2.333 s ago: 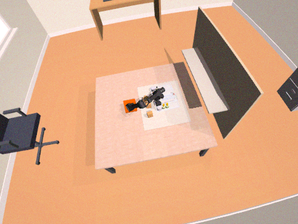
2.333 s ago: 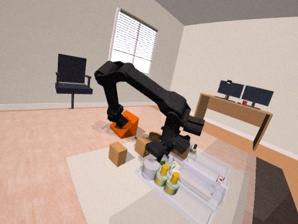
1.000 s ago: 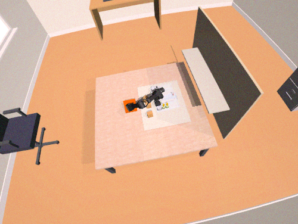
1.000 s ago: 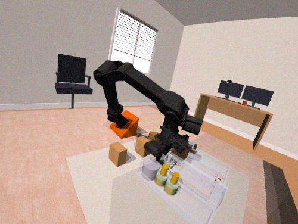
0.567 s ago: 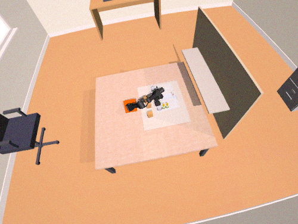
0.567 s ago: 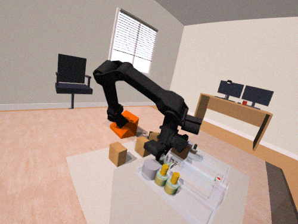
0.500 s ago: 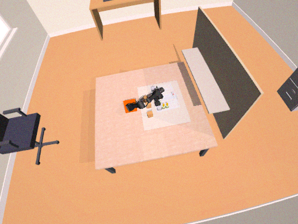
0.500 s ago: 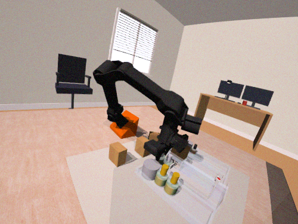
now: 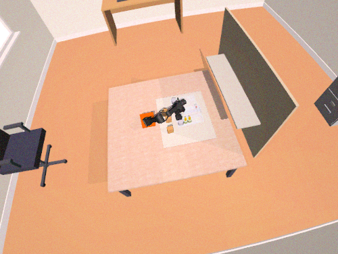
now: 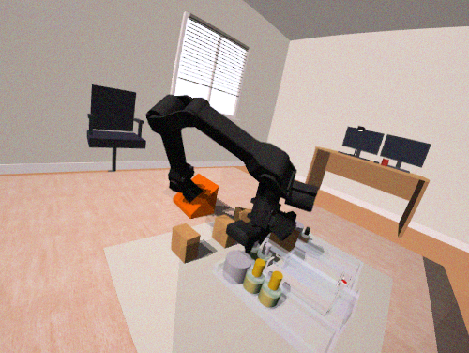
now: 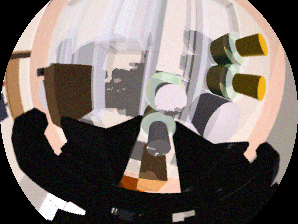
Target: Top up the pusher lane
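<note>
My gripper [image 11: 157, 121] [image 10: 259, 248] is low at the front of the clear rack [image 10: 305, 324], shut on a pale green jar [image 11: 158, 126]. Its stopper looks grey in shade and points toward the wrist camera. Directly behind it, close or touching, stands another pale green jar [image 11: 171, 95] with a whitish stopper. The fingers mostly hide both jars in the exterior view. Whether the held jar's base rests on the lane floor, and where the pusher plate is, I cannot tell.
Two yellow-stoppered jars [image 10: 253, 279] [image 10: 270, 291] and a lilac cylinder [image 10: 236, 267] [image 11: 222, 120] stand at one side. A brown block [image 10: 284, 239] [image 11: 70, 92] is on the other. Wooden blocks [image 10: 185, 241] [image 10: 224, 230] and an orange block [image 10: 206, 207] lie toward the arm's base.
</note>
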`<act>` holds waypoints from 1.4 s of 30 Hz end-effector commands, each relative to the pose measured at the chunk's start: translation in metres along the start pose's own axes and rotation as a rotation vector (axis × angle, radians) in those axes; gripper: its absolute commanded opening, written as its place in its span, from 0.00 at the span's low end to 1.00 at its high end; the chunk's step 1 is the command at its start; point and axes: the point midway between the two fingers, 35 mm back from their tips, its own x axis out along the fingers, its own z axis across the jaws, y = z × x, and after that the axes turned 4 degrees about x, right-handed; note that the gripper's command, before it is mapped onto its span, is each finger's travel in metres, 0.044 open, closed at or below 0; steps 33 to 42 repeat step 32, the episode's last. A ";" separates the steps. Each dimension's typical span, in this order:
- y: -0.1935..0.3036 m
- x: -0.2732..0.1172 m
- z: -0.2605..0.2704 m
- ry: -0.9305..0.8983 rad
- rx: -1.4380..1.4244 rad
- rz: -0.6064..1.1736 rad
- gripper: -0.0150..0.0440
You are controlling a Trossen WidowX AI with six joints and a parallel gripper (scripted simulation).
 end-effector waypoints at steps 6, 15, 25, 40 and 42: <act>0.000 0.000 0.000 0.001 0.007 -0.002 0.72; 0.000 -0.020 0.000 0.000 0.007 -0.002 0.72; 0.008 -0.021 0.000 0.000 0.006 -0.001 0.72; 0.032 -0.022 -0.001 -0.001 0.005 -0.001 0.72; 0.032 -0.022 -0.001 -0.001 0.005 -0.001 0.72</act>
